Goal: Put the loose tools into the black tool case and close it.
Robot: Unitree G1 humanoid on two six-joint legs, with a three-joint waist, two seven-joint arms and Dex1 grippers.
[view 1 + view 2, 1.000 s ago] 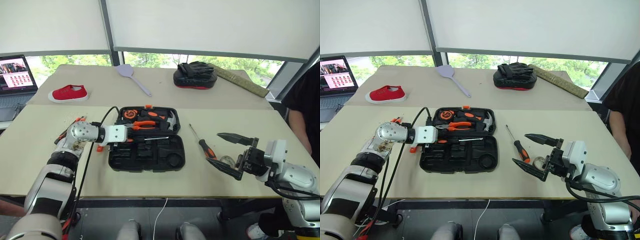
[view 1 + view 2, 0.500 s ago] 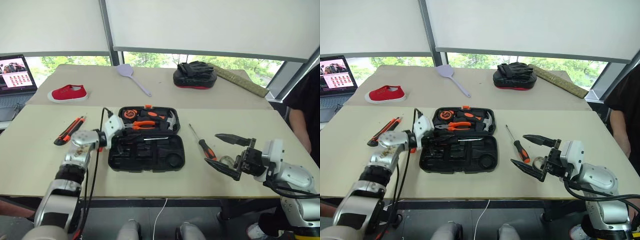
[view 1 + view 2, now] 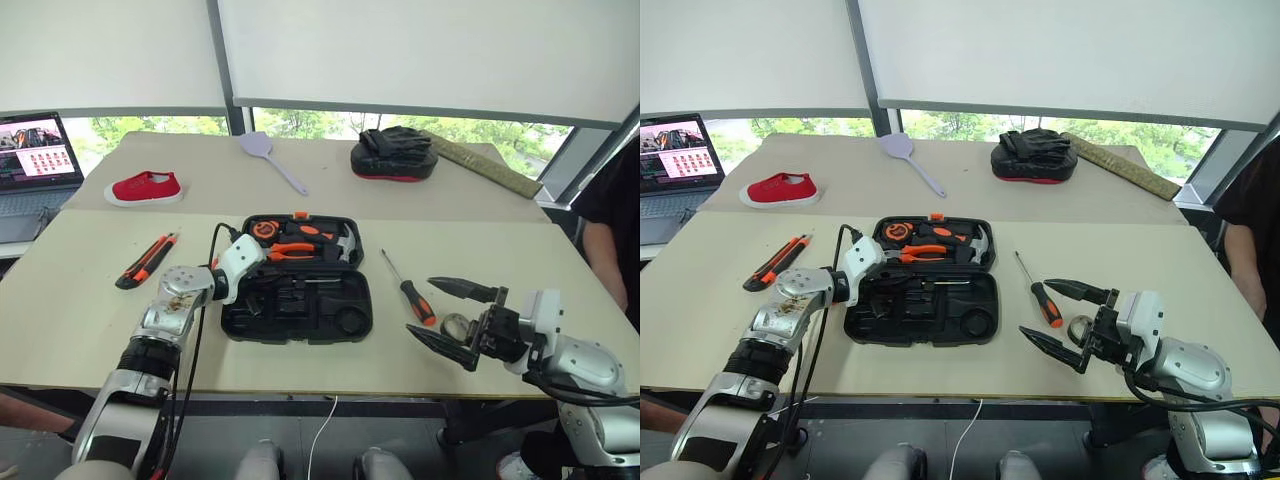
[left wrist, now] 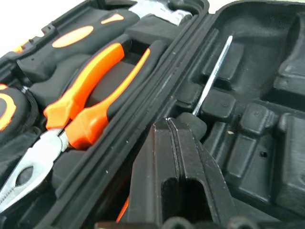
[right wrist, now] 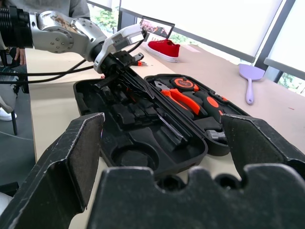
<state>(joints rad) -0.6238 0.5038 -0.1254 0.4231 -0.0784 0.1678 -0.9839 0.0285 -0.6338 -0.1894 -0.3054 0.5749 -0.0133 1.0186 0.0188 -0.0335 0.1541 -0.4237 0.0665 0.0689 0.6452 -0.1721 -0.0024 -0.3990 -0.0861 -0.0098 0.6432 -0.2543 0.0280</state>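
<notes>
The black tool case (image 3: 350, 320) lies open in the middle of the near table. My left gripper (image 3: 262, 284) is shut with nothing in it and reaches into the case's left side. Its fingertips (image 4: 169, 125) rest against the black handle end of a screwdriver (image 4: 212, 76) lying in a slot by the hinge. An orange-black utility knife (image 3: 146, 260) lies on the table left of the case. Another screwdriver (image 3: 410, 292) lies right of the case, with a small grey tape roll (image 3: 455, 325) beside it. My right gripper (image 3: 420, 307) hovers open over that spot.
Orange-handled pliers (image 3: 295, 250), a hammer and a tape measure (image 3: 262, 230) fill the case's far half. On the far table lie a red shoe (image 3: 142, 187), a lilac spatula (image 3: 268, 157) and a black-and-red mitt (image 3: 392, 158). A laptop (image 3: 35, 150) stands far left; a person (image 3: 615, 210) at the right edge.
My left wrist has rolled and swung right, uncovering the utility knife, and its gripper has shut inside the case. The right arm has kept still.
</notes>
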